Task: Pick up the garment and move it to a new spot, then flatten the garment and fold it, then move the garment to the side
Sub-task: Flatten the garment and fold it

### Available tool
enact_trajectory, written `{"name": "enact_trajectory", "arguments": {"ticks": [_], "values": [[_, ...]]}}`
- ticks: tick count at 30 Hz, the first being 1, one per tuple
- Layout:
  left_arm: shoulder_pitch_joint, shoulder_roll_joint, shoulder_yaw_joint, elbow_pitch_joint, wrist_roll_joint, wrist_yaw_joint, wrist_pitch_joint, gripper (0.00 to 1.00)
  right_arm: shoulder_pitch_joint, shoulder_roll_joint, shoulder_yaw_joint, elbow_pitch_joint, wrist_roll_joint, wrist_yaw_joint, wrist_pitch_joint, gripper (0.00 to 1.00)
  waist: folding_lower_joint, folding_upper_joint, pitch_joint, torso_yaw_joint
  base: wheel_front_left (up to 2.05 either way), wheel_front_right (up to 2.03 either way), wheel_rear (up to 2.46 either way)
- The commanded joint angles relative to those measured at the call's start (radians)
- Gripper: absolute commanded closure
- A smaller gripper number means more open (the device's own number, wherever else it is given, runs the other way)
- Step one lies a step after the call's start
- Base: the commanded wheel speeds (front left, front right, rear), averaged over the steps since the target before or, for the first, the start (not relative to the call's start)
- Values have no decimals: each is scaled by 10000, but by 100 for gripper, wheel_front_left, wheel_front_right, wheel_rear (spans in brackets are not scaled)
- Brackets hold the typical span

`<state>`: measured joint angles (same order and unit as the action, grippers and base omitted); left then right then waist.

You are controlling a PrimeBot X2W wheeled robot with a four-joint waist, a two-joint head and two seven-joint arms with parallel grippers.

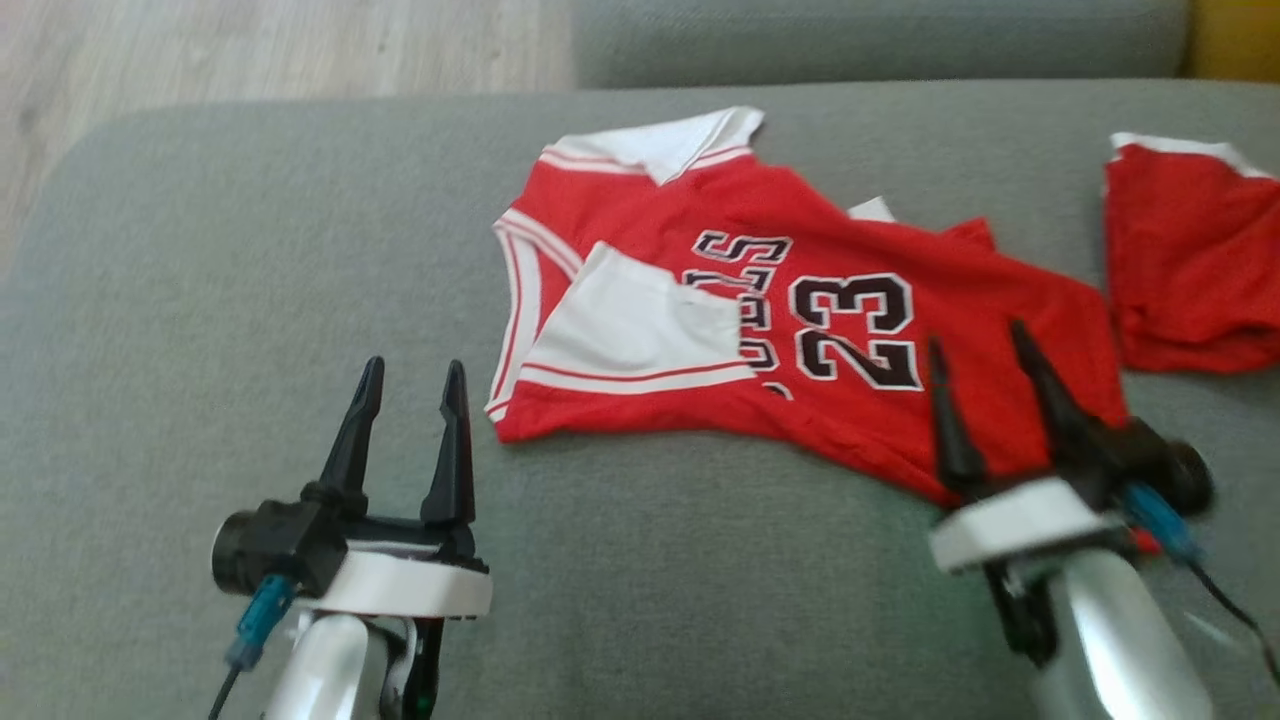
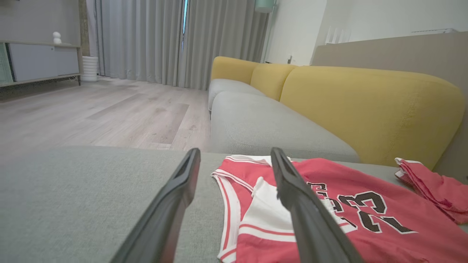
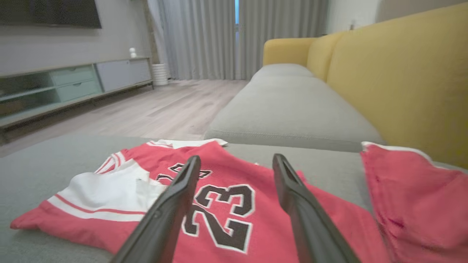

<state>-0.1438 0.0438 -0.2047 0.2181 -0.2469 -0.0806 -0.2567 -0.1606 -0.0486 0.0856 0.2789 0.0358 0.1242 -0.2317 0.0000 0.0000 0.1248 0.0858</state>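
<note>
Grey sofa seat [image 1: 200, 300] carries a red jersey [image 1: 700, 210] near its middle. It is creased, with a black "23" facing up and a white-trimmed panel folded over its left part. A second red garment [image 1: 1185, 260] lies apart at right. Left gripper [image 1: 415, 365] is beside the jersey, fingers apart, empty. Right gripper [image 1: 977, 336] is over its lower edge, fingers apart, empty.

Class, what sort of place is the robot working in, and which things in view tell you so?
Most likely a home living room: a grey-and-yellow sofa, long curtains, and a low cabinet on a wood floor.
</note>
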Motion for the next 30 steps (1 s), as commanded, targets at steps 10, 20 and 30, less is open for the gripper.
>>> {"name": "enact_trajectory", "arguments": {"ticks": [10,20,30], "values": [[-1081,64,-386,-262,-354,54,-51,0,-3041,-701,2577,2132,565,65,1651,0,0,0,1123,1382,0,0,0],[-1356,64,-749,-194,-663,204,-51,0,-4879,-1555,4575,4449,1679,65,1737,0,0,0,1492,2293,0,0,0],[-1369,64,-895,-198,-762,296,-51,0,-5598,-1764,5854,5637,2550,65,1481,100,0,0,1518,2520,0,0,0]]}}
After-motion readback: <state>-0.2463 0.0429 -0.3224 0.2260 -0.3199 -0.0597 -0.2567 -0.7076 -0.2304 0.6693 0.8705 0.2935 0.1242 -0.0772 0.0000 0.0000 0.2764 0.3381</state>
